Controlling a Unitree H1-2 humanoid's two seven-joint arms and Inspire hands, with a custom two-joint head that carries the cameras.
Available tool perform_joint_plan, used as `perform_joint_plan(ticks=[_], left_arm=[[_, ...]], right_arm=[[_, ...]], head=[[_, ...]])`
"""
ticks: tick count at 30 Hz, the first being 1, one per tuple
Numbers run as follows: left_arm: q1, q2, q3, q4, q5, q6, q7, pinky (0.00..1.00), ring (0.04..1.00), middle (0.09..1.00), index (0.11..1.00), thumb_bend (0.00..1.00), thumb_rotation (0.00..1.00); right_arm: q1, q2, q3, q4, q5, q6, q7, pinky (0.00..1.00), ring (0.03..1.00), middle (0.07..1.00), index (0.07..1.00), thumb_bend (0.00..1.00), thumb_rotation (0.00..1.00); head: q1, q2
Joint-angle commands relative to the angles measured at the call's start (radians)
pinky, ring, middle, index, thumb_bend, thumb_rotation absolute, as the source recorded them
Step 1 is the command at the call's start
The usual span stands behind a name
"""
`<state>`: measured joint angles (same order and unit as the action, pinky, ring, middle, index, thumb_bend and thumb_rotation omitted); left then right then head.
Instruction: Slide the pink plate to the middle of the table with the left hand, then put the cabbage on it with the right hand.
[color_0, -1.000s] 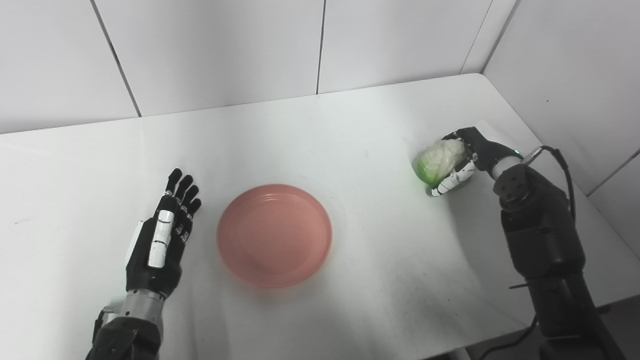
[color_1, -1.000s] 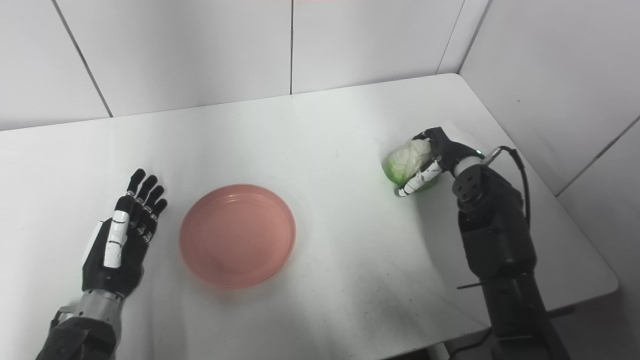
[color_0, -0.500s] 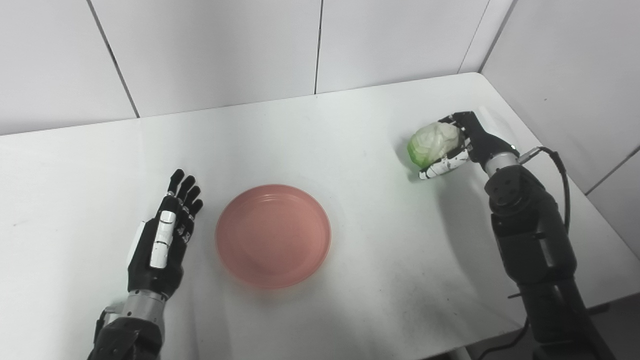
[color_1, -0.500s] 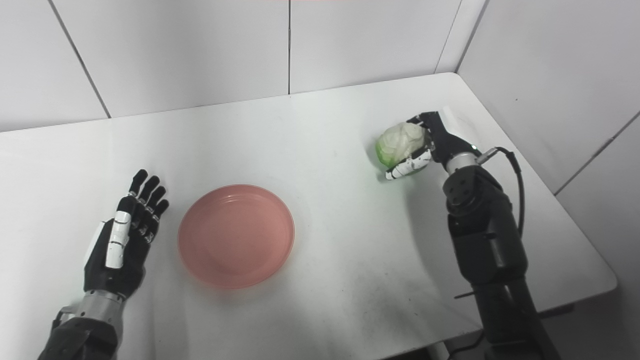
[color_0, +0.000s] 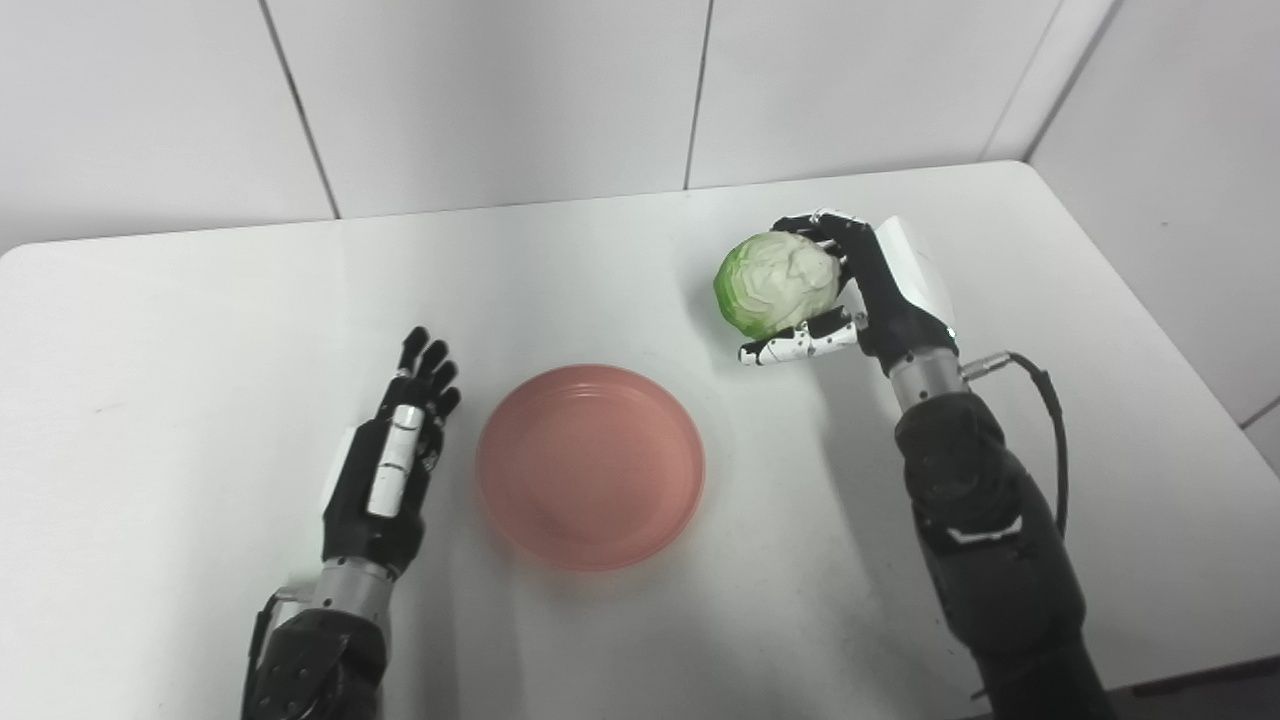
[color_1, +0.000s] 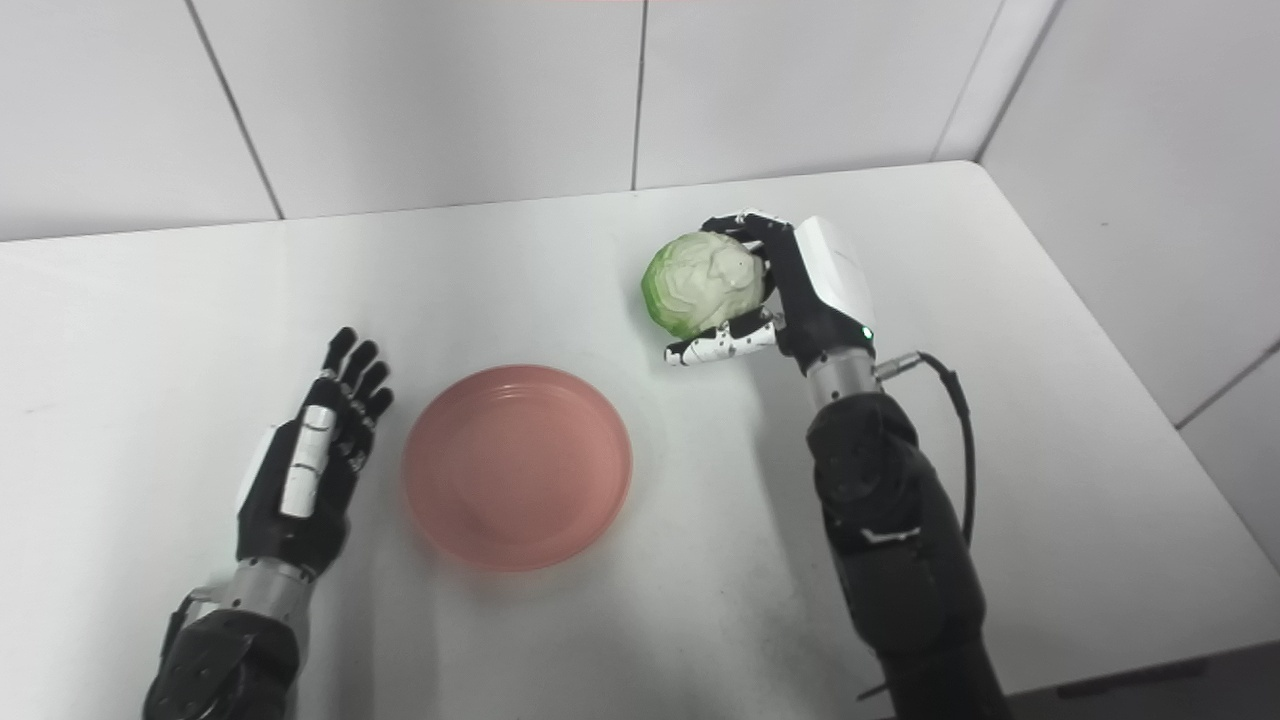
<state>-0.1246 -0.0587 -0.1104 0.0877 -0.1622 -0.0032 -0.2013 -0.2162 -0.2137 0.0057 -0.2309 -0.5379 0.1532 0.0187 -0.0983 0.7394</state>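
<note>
black-shelled left hand (color_0: 385, 485) with a white-plated thumb, set on a silver wrist ring above a dark forearm. black right hand (color_0: 880, 295) with a white back panel, a scuffed white thumb, a silver wrist collar, a small green light, a black looping cable (color_0: 1045, 420).

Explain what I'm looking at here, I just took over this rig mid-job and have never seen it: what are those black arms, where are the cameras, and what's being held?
Both pictures come from two cameras side by side on a humanoid robot's head, looking down at a white table. The black arms are the robot's own. Its left hand lies open beside a pink plate, not touching it. Its right hand holds a cabbage lifted above the table, beyond the plate's right side. The plate is empty.
</note>
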Motion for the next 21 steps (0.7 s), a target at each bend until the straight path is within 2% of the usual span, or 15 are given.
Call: perform_joint_plan(ticks=[1,8,15,21], left_arm=[[-0.017,-0.014,-0.011,-0.034,0.015,0.001,0.008,1.00,0.998,0.997,0.981,0.66,0.79],[-0.014,-0.031,-0.035,-0.049,0.054,0.008,0.026,1.00,1.000,0.998,0.982,0.70,0.81],[-0.012,-0.040,-0.055,-0.056,0.093,0.012,0.042,1.00,1.000,0.994,0.978,0.71,0.84],[-0.010,-0.042,-0.066,-0.060,0.120,-0.002,0.047,1.00,1.000,0.996,0.985,0.73,0.86]], right_arm=[[-0.007,0.007,0.017,-0.042,-0.006,-0.091,-0.050,0.38,0.412,0.492,0.533,0.51,0.00],[0.039,0.028,0.107,-0.073,0.017,-0.198,-0.034,0.38,0.409,0.494,0.537,0.51,0.00],[0.057,0.047,0.193,-0.072,-0.009,-0.226,-0.021,0.36,0.403,0.497,0.540,0.51,0.00],[0.071,0.041,0.243,-0.074,-0.045,-0.213,0.003,0.34,0.393,0.490,0.542,0.51,0.00]], head=[[0.010,0.003],[0.104,0.017],[0.130,0.023],[0.141,0.035]])
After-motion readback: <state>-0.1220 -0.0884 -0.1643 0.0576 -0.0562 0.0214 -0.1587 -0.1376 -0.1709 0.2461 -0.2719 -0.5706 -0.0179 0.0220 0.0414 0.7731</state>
